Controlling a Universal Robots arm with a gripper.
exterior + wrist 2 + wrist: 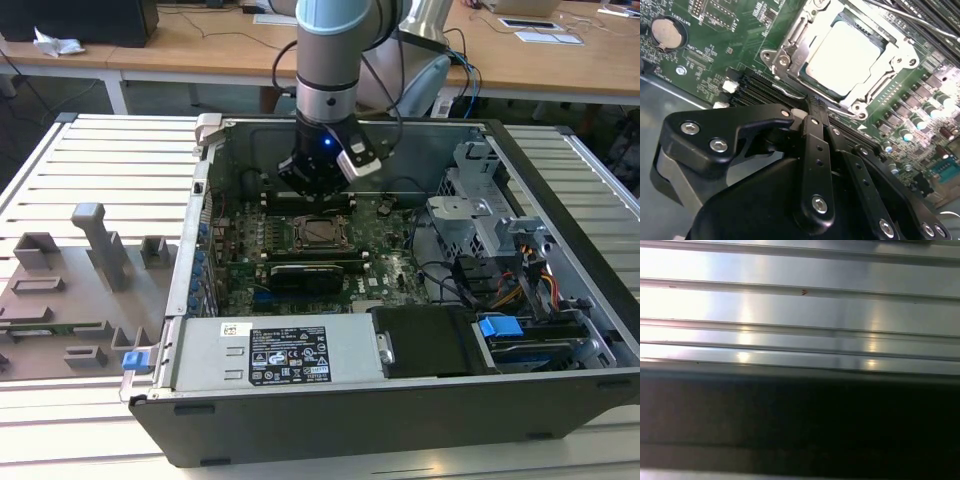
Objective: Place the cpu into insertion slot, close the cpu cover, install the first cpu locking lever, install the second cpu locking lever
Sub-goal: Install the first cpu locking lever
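Observation:
In the second wrist view the cpu (842, 55) lies flat in the insertion slot (874, 36), silvery top up. The dull silver cpu cover (790, 52) is folded down around it as a frame. A thin wire lever (920, 22) runs along one side of the socket. The black fingertips of my gripper (811, 107) are pressed together, with nothing seen between them. They sit at the socket's edge by a curled lever end (785, 91). In the exterior view my gripper (315, 185) hangs just behind the cpu (320, 232) inside the open computer case (330, 410).
Green motherboard (715, 45) with a coin battery (666, 32) and black memory slots (757, 85) close to the fingers. Power supply (280, 355), drive cage (480, 215) and cables (520, 285) fill the case. A grey fixture tray (80, 280) lies at the exterior view's left.

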